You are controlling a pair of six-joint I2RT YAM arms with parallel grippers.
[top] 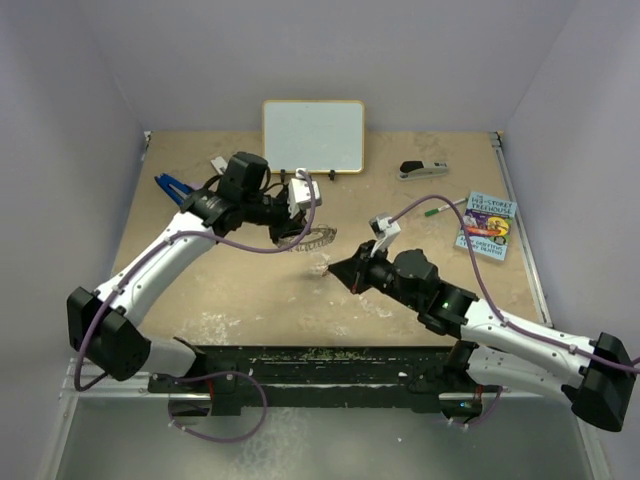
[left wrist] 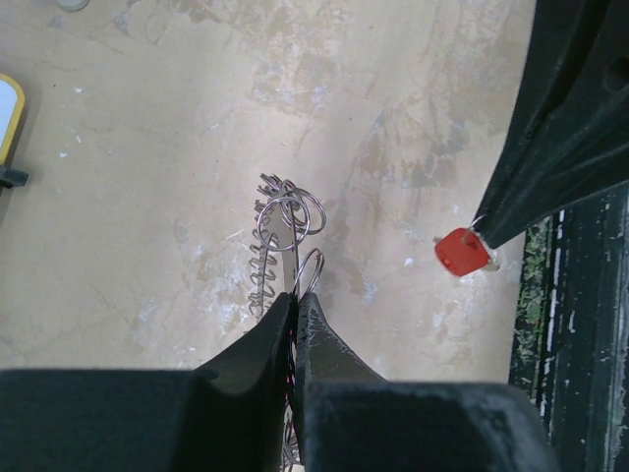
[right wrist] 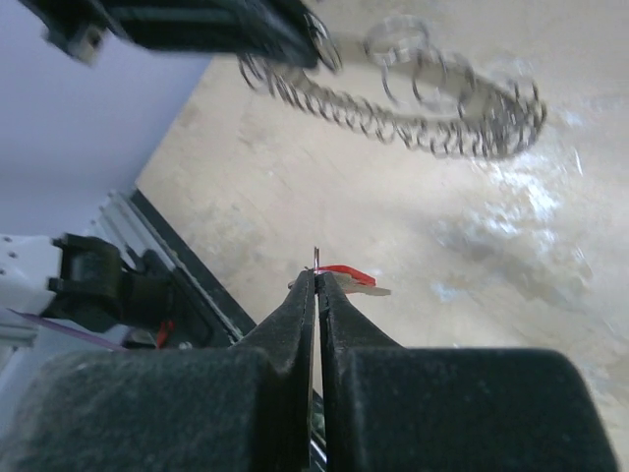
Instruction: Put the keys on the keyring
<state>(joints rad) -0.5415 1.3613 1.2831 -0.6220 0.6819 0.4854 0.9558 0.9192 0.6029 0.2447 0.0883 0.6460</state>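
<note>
Right pincer point(right wrist: 316, 275): fingers together, clamped on the key point(right wrist: 349, 275). The red plastic head sticks out sideways just past the tips and a thin sliver of metal shows between them. Which part of the key is pinched cannot be told exactly.

Left pincer point(left wrist: 298, 295): fingers together, clamped on the rim of the keyring point(left wrist: 280, 236), which is held clear above the desk point(left wrist: 147, 147) and seen edge-on from this wrist. The key hangs near the ring, to one side, not touching it.

Handling, key: judged very light, stiff and small. The smooth plastic head may slip or pivot in a two-point pinch. Take hold flat across the head, or close to it on the blade, so that the hole end stays free.

Handling, keyring: judged rigid metal of modest weight. The fringe of small wire loops round its rim is loose and likely to swing or snag. Grip the flat band between loops, never a loop itself.

Farthest back, a whiteboard point(top: 313, 135) stands at the rear edge of the desk
</note>
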